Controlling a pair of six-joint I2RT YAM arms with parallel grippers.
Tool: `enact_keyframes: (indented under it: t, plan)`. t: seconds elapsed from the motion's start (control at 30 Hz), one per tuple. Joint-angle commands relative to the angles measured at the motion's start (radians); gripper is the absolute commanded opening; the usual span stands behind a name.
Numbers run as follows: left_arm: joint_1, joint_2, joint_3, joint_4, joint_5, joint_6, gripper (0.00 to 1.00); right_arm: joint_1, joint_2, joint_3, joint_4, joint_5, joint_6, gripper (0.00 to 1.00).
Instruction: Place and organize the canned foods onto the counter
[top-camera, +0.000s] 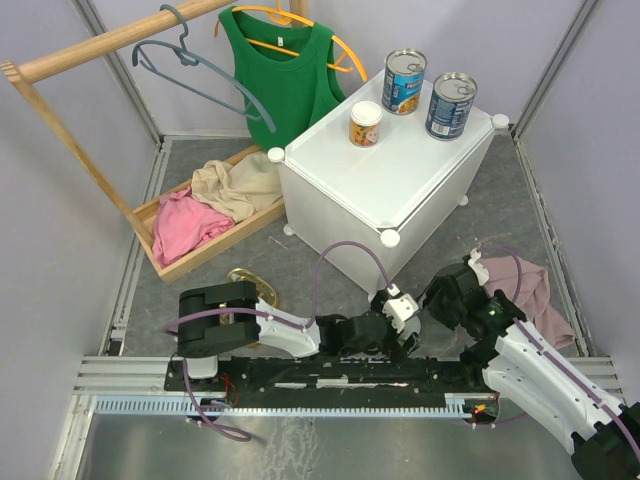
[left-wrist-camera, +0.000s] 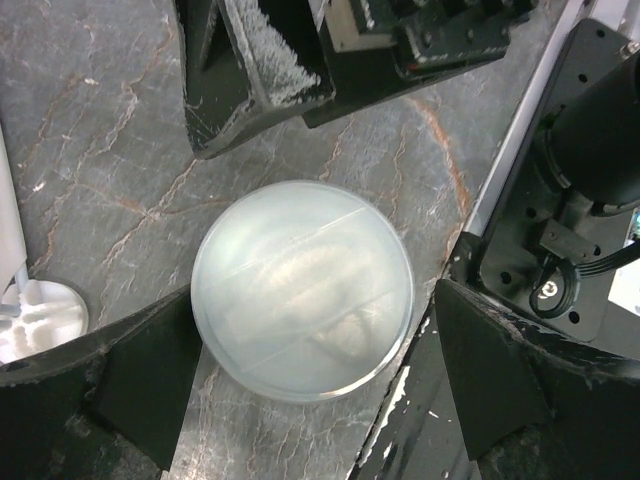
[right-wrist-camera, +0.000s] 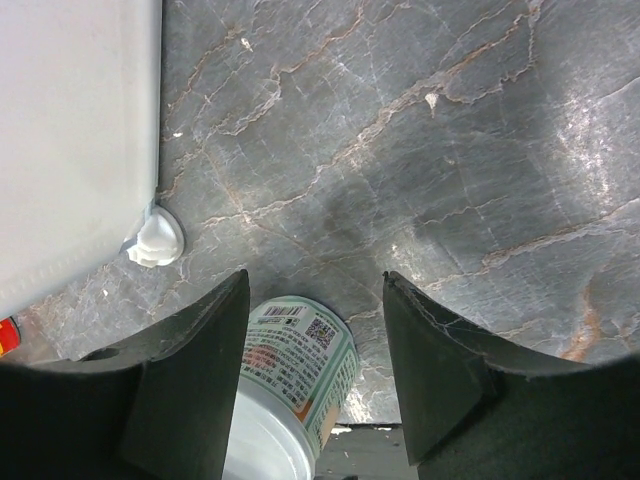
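1. From above: the white surface (top-camera: 395, 190) carries two tall cans (top-camera: 404, 82) and a small can (top-camera: 365, 124). A flat gold tin (top-camera: 252, 284) lies on the grey ground (top-camera: 300, 255), partly hidden by the left arm (top-camera: 290, 335). Both arms crowd low in front of the surface, so a clash there looks like the main danger.
2. Left wrist: the left hand (left-wrist-camera: 315, 300) is released, spread wide around a white-lidded can (left-wrist-camera: 303, 290) standing on the ground. The other arm's dark fingers (left-wrist-camera: 250, 70) sit just beyond it. Closing off-centre could shove or tip the can into them.
3. Right wrist: the right hand (right-wrist-camera: 315, 280) is released too, grasping nothing. What looks like the same can (right-wrist-camera: 300, 365) sits low between its fingers, close against one with a gap to the other. The surface's foot (right-wrist-camera: 155, 238) is near — a careless lift could knock the can against that white side.
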Motion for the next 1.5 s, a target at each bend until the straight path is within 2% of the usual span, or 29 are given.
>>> enact_keyframes:
  t: [0.0, 0.57, 0.7, 0.83, 1.03, 1.23, 1.47]
  plan:
    - [0.005, 0.021, 0.032, 0.047, -0.014, 0.023, 0.99, 0.005, -0.013, -0.011, 0.025, -0.009, 0.01, 0.64]
    - [0.02, 0.049, 0.048, 0.079, -0.017, 0.021, 1.0, 0.005, -0.026, -0.007, 0.013, -0.022, 0.008, 0.62]
    - [0.02, 0.059, 0.056, 0.094, -0.014, 0.015, 0.98, 0.005, -0.04, -0.008, -0.003, -0.019, 0.008, 0.62]
    - [0.02, 0.065, 0.062, 0.095, -0.013, 0.017, 0.92, 0.005, -0.052, -0.004, -0.012, -0.013, 0.012, 0.62]
    - [0.02, 0.063, 0.057, 0.105, -0.001, 0.01, 0.66, 0.006, -0.084, 0.0, -0.04, -0.004, 0.018, 0.62]
    - [0.02, 0.056, 0.043, 0.116, -0.002, 0.01, 0.3, 0.006, -0.107, 0.012, -0.067, 0.01, 0.021, 0.62]
    - [0.018, 0.022, 0.01, 0.137, 0.018, 0.017, 0.03, 0.005, -0.129, 0.046, -0.104, 0.036, 0.028, 0.62]
